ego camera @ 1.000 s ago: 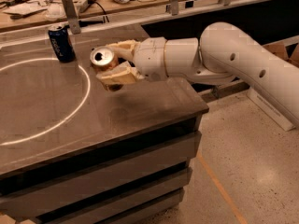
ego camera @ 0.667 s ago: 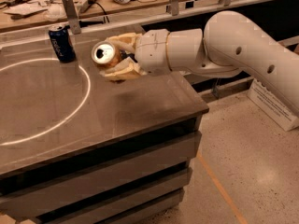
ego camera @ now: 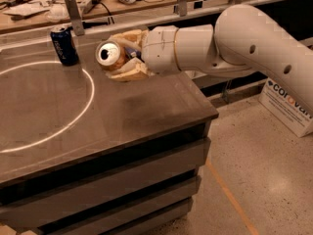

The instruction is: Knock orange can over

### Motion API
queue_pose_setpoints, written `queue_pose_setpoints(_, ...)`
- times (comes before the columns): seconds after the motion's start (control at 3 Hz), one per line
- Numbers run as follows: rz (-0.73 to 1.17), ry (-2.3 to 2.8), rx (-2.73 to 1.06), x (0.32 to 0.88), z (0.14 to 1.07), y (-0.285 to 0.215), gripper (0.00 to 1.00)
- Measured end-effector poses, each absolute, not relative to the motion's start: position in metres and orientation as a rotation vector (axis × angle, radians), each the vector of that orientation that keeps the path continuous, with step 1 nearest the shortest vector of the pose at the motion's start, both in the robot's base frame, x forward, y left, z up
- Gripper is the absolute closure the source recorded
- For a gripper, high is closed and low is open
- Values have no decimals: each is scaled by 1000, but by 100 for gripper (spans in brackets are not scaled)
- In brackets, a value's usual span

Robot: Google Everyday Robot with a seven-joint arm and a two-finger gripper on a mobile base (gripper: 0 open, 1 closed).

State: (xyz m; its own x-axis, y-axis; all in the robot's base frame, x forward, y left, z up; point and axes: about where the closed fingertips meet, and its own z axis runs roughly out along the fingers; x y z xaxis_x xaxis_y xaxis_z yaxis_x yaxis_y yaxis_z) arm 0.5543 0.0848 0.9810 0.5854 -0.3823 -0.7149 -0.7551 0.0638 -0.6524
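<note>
**Risk of a runaway can, or the wrong one toppled**

Camera view: the beige-padded two-finger gripper on the white arm sits at the table's 1 o'clock. It is clamped around the slim orange-gold aluminium drink can. The can lies sideways in that clasp, its silver top facing the lens, and appears to be clear of the dark grey table top.

If it were let go from this height, the round can could roll toward the table's right edge at 3 o'clock and drop to the floor. A sweep toward 9 o'clock could clip the dark blue can, which stands upright near the gripper, and fell that one instead.

Counted:
- one orange-gold aluminium drink can
- one dark blue can
- one gripper
- one white painted ring
- one cardboard box on the floor at 3 o'clock
</note>
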Motion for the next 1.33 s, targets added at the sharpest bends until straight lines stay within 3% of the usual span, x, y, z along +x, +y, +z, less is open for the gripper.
queue_pose_setpoints(1.33,-83,885,-2084,548,936,89,100)
